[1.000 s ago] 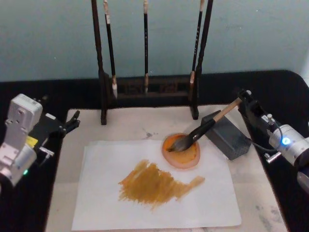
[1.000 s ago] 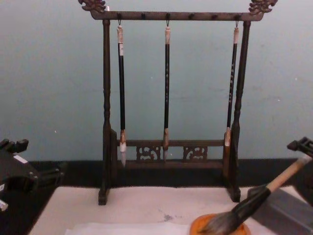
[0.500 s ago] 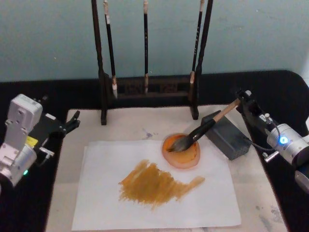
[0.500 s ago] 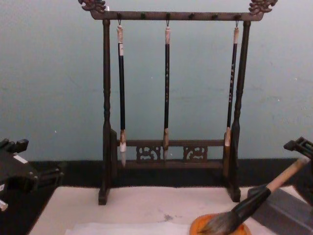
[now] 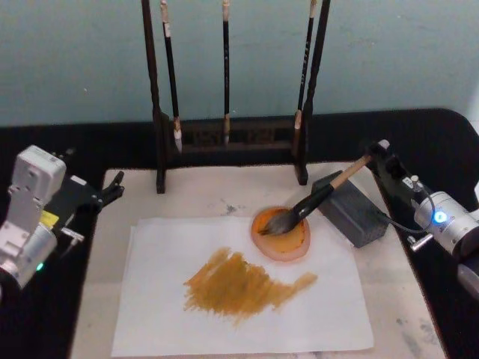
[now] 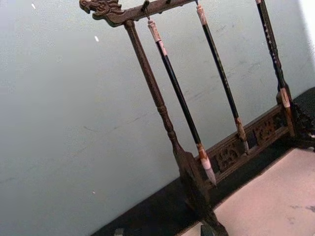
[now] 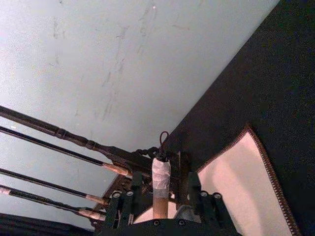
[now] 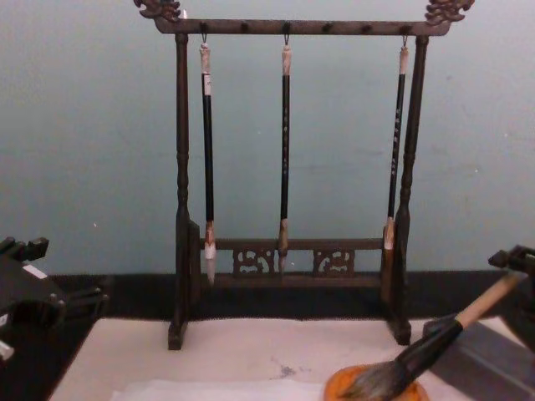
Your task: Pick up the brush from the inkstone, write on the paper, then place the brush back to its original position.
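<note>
Presently right gripper jaws apart astride brush end; snagging on retreat could tip it off grey block. Left gripper parked left.

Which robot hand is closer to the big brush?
Right. The right gripper is at the handle end of the brush, above the dark block; the left gripper sits far off, past the paper.

At the lower left of the head view is a pale grey, boxy arm housing with a yellow label and a small green light, ending in the black left tool. At the right edge, a silver cylindrical wrist carries a glowing blue light and a thin black cable behind the black right tool.
</note>
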